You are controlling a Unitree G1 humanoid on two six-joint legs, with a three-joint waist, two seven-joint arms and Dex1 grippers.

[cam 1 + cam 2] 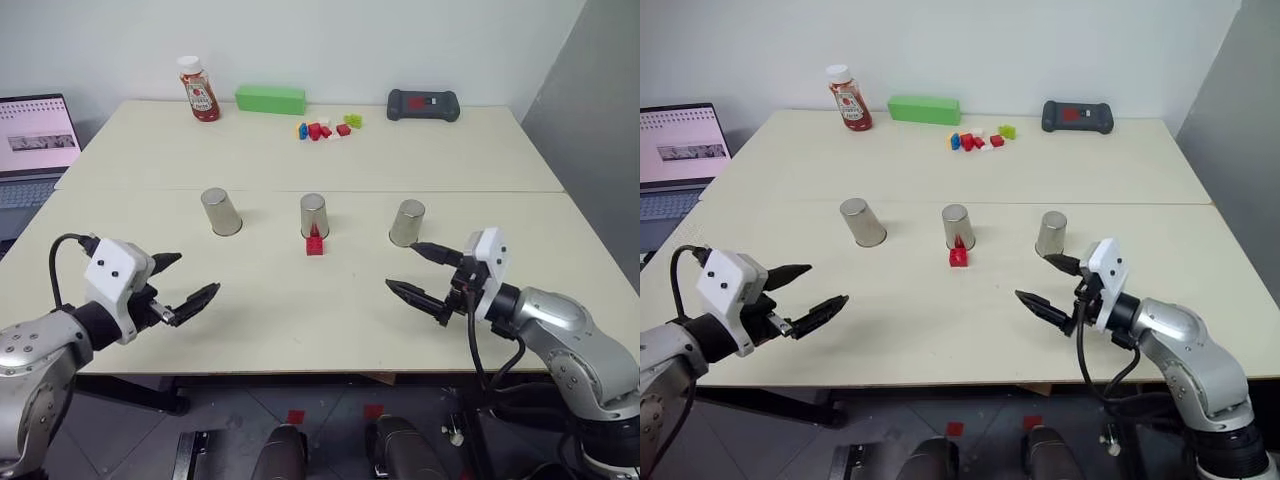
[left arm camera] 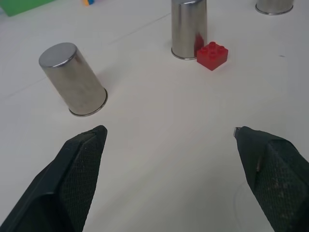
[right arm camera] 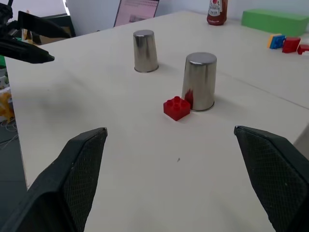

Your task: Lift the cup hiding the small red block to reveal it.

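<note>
While both grippers hover above the near part of the table (image 1: 500, 150), neither touches any object. The left gripper (image 1: 185, 282) has its two black fingers spread wide with nothing between them; it points toward the table centre. The right gripper (image 1: 425, 272) is likewise spread wide and empty, pointing toward the centre from the opposite side.

Beyond the grippers, three silver cups stand upside down in a row across the table. The left cup (image 1: 221, 212) and the right cup (image 1: 407, 222) each stand alone, well apart from the middle cup (image 1: 314, 216). The small red block (image 1: 315, 243) lies uncovered on the table surface, just beside the base of the middle cup on its near side, and its red colour reflects in the cup wall. In the left wrist view the block (image 2: 212, 55) shows studs on top.

Along the far edge of the table are a ketchup bottle (image 1: 200, 90), a green box (image 1: 270, 99), a cluster of multicoloured bricks (image 1: 327, 127) and a dark handheld device (image 1: 423, 105). A laptop (image 1: 36, 140) with a lit screen sits beyond the table's left edge.
</note>
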